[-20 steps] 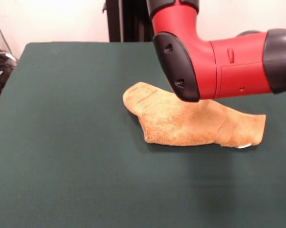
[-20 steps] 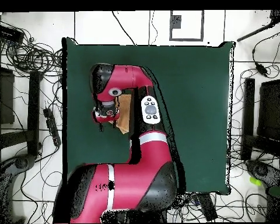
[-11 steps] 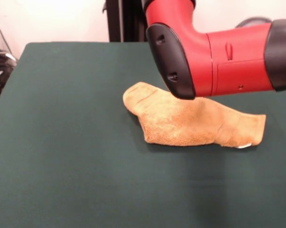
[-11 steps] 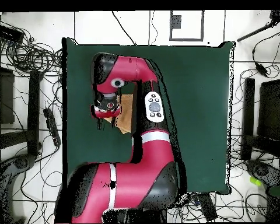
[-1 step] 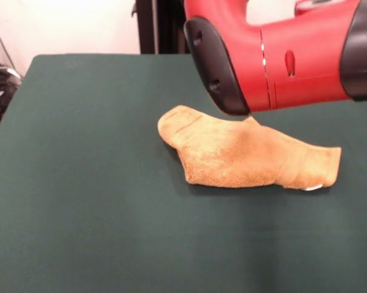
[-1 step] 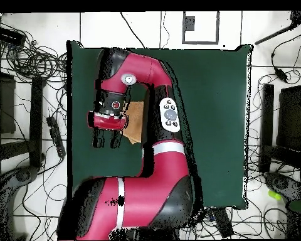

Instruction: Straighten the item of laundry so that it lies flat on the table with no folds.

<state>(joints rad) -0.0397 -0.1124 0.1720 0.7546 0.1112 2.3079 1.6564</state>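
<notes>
The golden-orange towel (image 5: pixel 244 155) lies bunched and folded over on the green table (image 5: pixel 86 183), right of centre, with a small white tag (image 5: pixel 313 187) at its right end. A thick red arm link (image 5: pixel 275 55) hangs above its far side. In the overhead view only a strip of the towel (image 6: pixel 137 122) shows beside the arm. My gripper (image 6: pixel 106 139) hangs just to the left of it, over bare cloth, open with nothing between its fingers (image 6: pixel 98 140). The front view does not show the gripper.
Cables and equipment (image 6: pixel 27 75) surround the table on the floor in the overhead view. A black post (image 5: pixel 159 27) stands behind the table's far edge in the front view.
The arm has risen in the front view. In the overhead view the gripper has swung off the towel's edge to the left, and its fingers now show spread apart.
</notes>
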